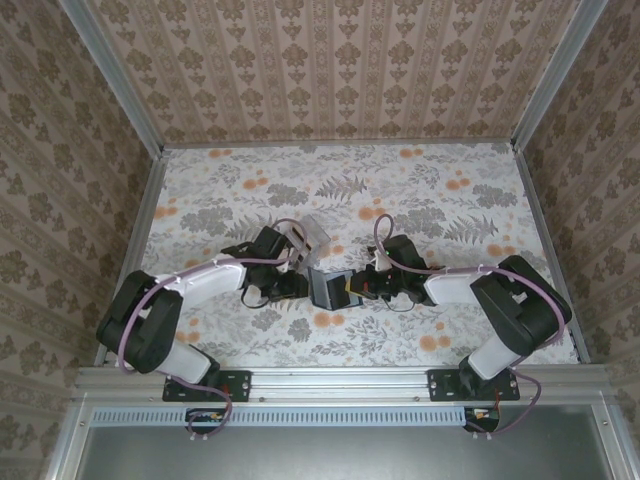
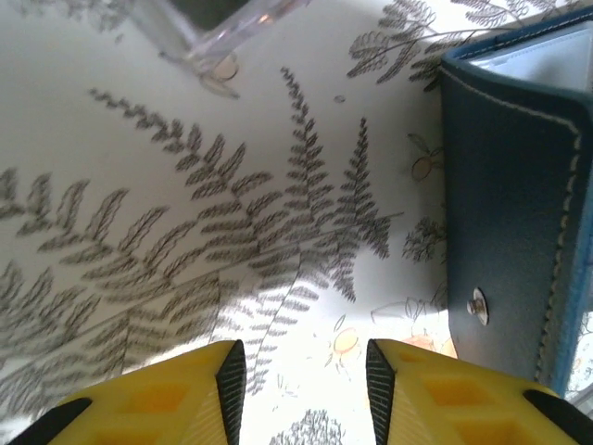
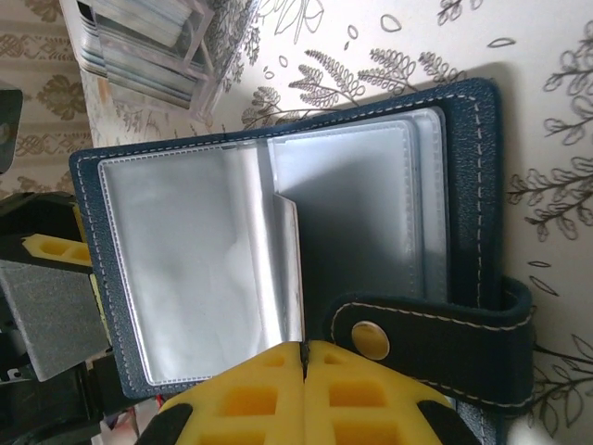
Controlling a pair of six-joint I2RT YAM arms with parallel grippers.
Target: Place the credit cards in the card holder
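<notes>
Card holder [image 3: 468, 185] lies open on the surface [image 2: 111, 120] between the two arms. It's dark blue leather, with the snap strap [image 3: 445, 324] flopped out to one side. Right gripper [image 3: 304, 362]: jaws clenched tight, and they look to be pinching the lower edge of a clear sleeve [image 3: 204, 269], so that leaf stands up from the rest. Left gripper [image 2: 306, 357]: jaws released, nothing between them, low over bare surface just beside the holder's outer edge. Credit cards [image 3: 130, 42] sit stacked in a clear acrylic stand [image 3: 218, 79] just beyond the holder. None is picked up, and none is in a sleeve that I can see.

My read: the step in hand is laying the holder's raised left cover flat with the left arm while the right pins the holder open. I'd hold the right pinch steady and not tug, or the holder slides. Once the cover is flat, the left should go to the stand and take one card by a short edge, not the whole stack. The cards look thin and slick, likely to fan or slip. Then I'd line the card's edge up with the sleeve mouth before pushing, at a shallow angle, so the soft plastic doesn't buckle.
</notes>
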